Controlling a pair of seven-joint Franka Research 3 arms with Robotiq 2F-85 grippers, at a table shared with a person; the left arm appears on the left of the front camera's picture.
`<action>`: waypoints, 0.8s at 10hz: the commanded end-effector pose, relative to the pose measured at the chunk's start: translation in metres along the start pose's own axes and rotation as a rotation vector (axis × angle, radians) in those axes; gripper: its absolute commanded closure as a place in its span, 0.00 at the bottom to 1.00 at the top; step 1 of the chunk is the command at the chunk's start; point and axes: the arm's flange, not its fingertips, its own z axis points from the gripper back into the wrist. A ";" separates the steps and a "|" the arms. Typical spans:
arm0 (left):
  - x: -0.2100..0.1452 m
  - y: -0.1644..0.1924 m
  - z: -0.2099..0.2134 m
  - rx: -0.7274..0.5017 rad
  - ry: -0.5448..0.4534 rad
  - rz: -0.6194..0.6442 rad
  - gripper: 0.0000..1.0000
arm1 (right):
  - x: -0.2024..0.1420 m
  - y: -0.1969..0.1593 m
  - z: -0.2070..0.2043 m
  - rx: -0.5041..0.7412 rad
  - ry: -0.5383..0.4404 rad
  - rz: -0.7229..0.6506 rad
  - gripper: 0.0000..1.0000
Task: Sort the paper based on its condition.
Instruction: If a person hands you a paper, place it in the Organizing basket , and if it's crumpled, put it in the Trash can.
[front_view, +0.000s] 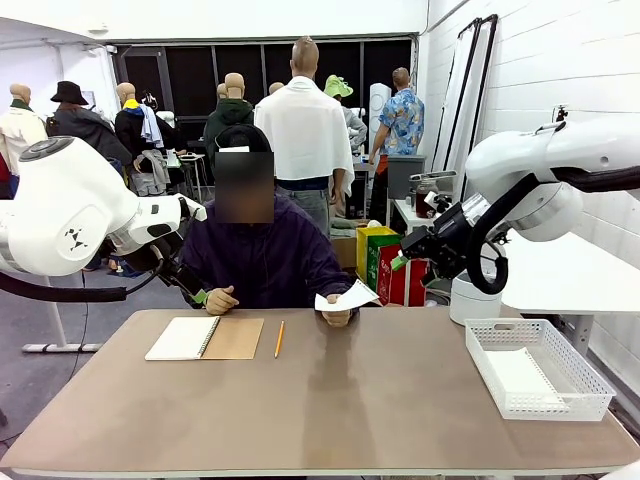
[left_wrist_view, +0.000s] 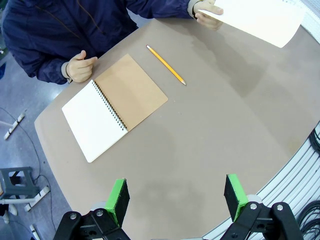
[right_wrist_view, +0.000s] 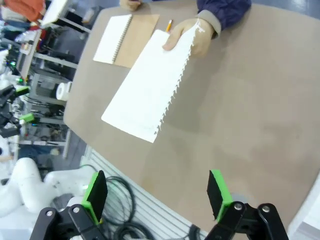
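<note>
Paper (right_wrist_view: 147, 87): one sheet, pinched by person's hand (right_wrist_view: 192, 35) above far edge of table (front_view: 400, 400).
Long axis: from hand toward robot's right; one long edge ragged.
Left gripper (left_wrist_view: 176, 192): spread, empty.
Right gripper (right_wrist_view: 156, 182): spread, empty.

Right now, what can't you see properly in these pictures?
- Front view: the white stuff inside the basket. Its mesh wall hides whether it lies flat or crumpled.
- Left wrist view: the paper in the person's hand is cut off by the top edge.
- Front view: the pencil tip is too small.
</note>
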 end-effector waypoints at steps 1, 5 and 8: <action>-0.001 0.001 0.000 -0.002 0.003 0.002 0.00 | 0.024 -0.018 -0.018 0.101 0.033 -0.104 0.00; -0.001 0.001 0.000 -0.002 0.003 0.002 0.00 | 0.052 -0.055 -0.055 0.139 0.064 -0.261 0.00; -0.001 0.001 0.000 -0.002 0.003 0.002 0.00 | 0.068 -0.070 -0.081 0.264 0.120 -0.388 0.00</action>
